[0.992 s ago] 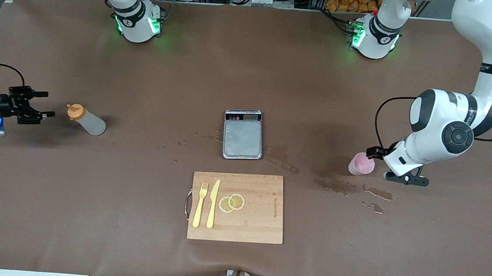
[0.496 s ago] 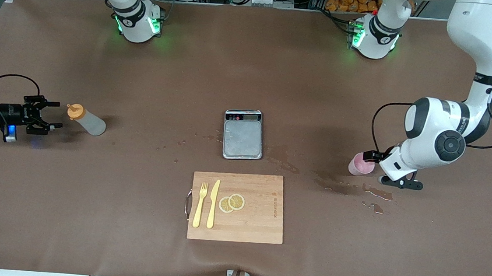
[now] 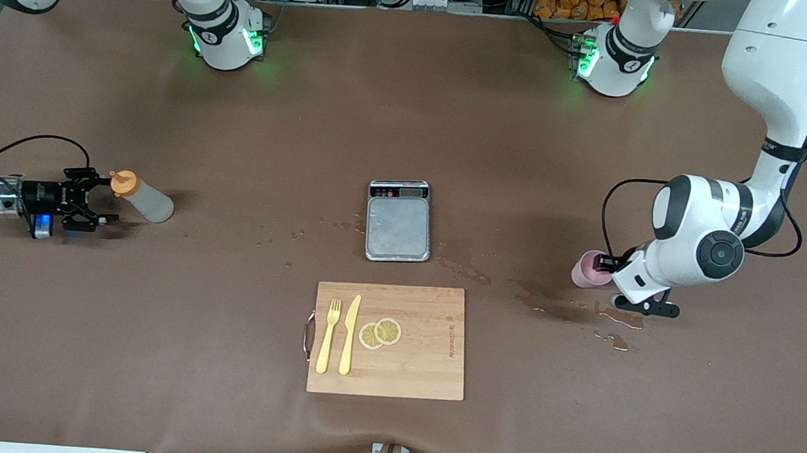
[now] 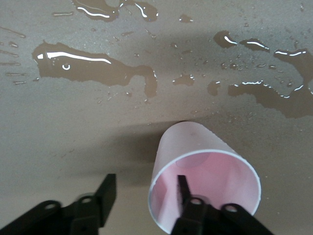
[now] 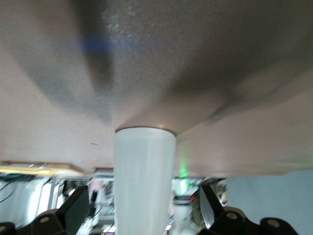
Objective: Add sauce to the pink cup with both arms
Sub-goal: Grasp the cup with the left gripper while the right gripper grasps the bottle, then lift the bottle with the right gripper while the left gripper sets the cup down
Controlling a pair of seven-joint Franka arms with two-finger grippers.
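The left end effector (image 4: 144, 196) has one finger inside the pink cup (image 3: 587, 268) and one outside, not yet squeezing. The right end effector (image 3: 97, 197) is open around the standing sauce (image 3: 141, 196).

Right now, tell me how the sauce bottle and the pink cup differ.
The sauce bottle is whitish-grey and translucent with an orange cap; the pink cup is light pink with an open rim. The bottle sits between the right gripper's open fingers, while the left gripper has one finger inside the cup, one outside. Both are small plastic containers.
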